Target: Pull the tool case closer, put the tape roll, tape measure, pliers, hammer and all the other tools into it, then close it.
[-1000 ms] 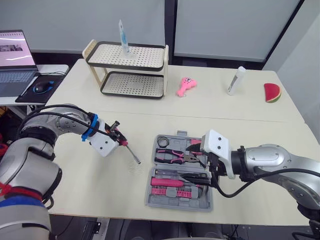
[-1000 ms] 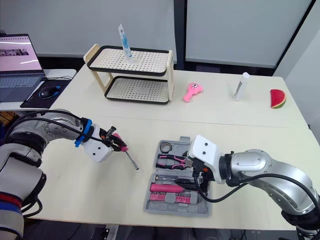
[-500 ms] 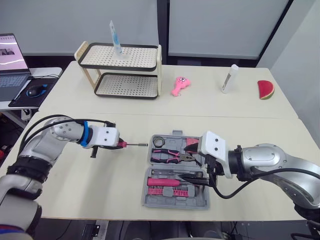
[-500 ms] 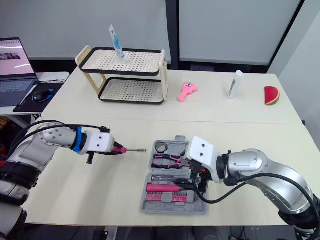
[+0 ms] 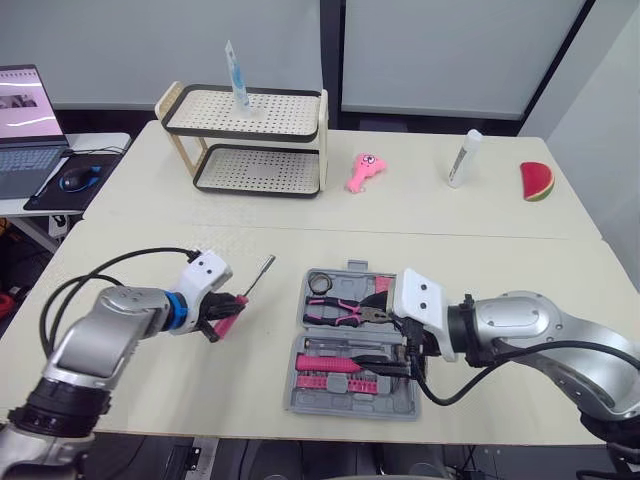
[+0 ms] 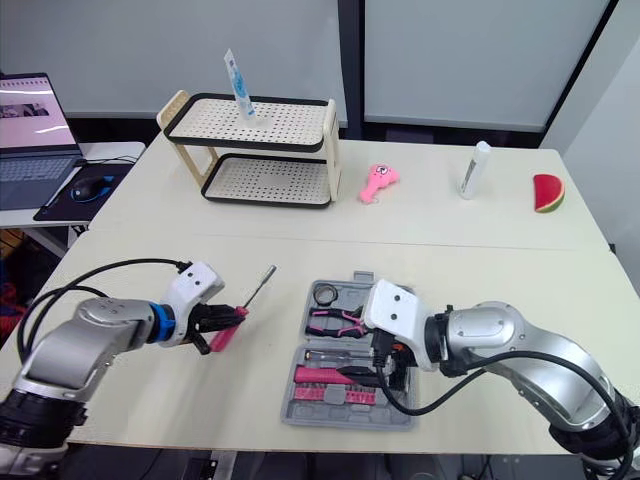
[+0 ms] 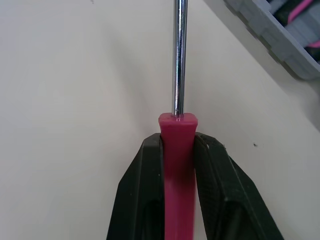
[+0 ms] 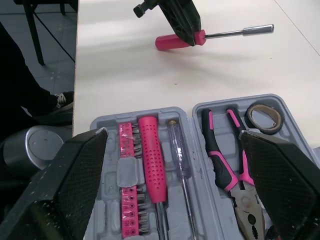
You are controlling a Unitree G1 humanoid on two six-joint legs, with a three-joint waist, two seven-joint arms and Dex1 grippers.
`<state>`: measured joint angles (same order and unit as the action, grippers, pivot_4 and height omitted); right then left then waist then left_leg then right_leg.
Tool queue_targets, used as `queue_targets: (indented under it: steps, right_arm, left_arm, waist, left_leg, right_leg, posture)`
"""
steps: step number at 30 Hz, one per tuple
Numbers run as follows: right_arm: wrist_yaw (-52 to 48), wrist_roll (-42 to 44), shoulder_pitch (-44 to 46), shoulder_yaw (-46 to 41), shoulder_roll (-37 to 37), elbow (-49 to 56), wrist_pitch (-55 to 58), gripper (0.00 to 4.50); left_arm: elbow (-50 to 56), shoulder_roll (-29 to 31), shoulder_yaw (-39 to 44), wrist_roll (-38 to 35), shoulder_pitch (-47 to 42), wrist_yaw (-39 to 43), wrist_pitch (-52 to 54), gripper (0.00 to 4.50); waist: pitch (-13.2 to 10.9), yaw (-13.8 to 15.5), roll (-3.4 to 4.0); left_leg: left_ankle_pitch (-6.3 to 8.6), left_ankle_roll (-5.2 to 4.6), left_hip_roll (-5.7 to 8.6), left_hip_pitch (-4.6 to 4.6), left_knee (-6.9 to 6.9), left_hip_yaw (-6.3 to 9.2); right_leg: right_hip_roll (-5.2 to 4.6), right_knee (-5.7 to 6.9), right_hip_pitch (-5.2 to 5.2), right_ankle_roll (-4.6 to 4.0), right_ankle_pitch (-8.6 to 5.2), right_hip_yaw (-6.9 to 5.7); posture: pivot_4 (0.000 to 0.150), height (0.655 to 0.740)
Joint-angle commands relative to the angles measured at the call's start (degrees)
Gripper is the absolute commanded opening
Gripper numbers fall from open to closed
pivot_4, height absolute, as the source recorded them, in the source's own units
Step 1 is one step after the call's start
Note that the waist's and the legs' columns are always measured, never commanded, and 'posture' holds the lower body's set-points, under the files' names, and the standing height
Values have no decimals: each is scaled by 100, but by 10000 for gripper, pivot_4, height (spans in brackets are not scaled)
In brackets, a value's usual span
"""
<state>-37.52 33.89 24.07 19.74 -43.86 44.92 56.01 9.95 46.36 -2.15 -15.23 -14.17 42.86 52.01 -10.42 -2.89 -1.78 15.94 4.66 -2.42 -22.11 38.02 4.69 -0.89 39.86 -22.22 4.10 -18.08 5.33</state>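
The left gripper (image 7: pixel 178 144) squeezes the pink handle of the screwdriver (image 5: pixel 252 283). The metal shaft sticks straight out past its fingertips, angled up away from the table. The right gripper (image 8: pixel 172 132) hangs over the open tool case (image 5: pixel 300 395) with its fingers spread wide, holding nothing. Right below it lie the pliers (image 8: pixel 225 160) and the tape roll (image 8: pixel 264 117), each in its own slot.
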Motion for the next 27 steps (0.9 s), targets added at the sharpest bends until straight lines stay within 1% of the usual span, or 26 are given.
queue_targets:
  steps: [1,6,10,16,19,21,23,25,27]
  right_arm:
    - [-49,-262,152,78,40,40,-231,45000]
    - [-31,-455,198,143,203,-64,-320,45000]
    - [-39,-525,186,156,285,-75,-326,45000]
    - [-29,-632,182,138,415,-94,-324,45000]
    - [-32,-653,178,134,430,-91,-314,45000]
    - [-30,-653,171,122,430,-77,-294,45000]
    - [-32,-642,166,100,423,-58,-276,45000]
    - [-25,-624,149,68,415,-32,-261,45000]
    - [-5,-594,113,5,418,9,-261,45000]
  left_arm:
    - [337,-237,272,-45,86,-499,578,5036]
    - [524,-583,391,-56,176,-966,1053,5035]
    - [411,-794,368,14,156,-1224,1109,5035]
    - [73,-988,335,-60,112,-1191,848,5035]
    - [-176,-984,330,26,216,-1147,482,5035]
    - [-185,-980,419,-34,333,-1057,264,12227]
    - [-109,-962,525,-138,455,-951,128,17940]
    - [9,-913,656,-227,595,-872,45,24558]
    - [209,-790,939,-369,843,-694,-171,30590]
  waist:
    - [0,0,0]
    - [-1,0,2]
    - [-1,2,3]
    - [-5,10,11]
    - [-5,23,17]
    - [-6,14,18]
    - [-6,12,18]
    - [-6,17,18]
    - [-6,-3,19]
  left_leg:
    - [0,0,0,0,-1,-1]
    - [0,1,0,3,-7,-2]
    - [0,1,1,3,-10,-3]
    - [0,2,2,2,-16,-3]
    - [0,2,7,2,-17,-4]
    - [0,2,8,2,-18,-5]
    - [1,2,7,0,-19,-6]
    - [1,3,6,-2,-22,-4]
    - [1,3,6,-3,-22,-5]
  right_leg:
    - [0,0,1,0,0,0]
    - [0,-8,0,-1,0,3]
    - [-3,-18,2,-1,1,2]
    - [-4,-33,5,-4,3,1]
    - [-12,-41,8,-4,4,1]
    - [-14,-45,9,-4,4,2]
    - [-14,-48,7,-4,4,2]
    - [-15,-51,7,-4,4,-2]
    - [-14,-52,7,-4,4,-1]
  posture:
    - [1500,7350]
    - [1500,7350]
    - [1500,7350]
    - [1500,7350]
    - [1500,7350]
    - [1500,7350]
    - [1500,7350]
    - [1500,7350]
    - [1500,7350]
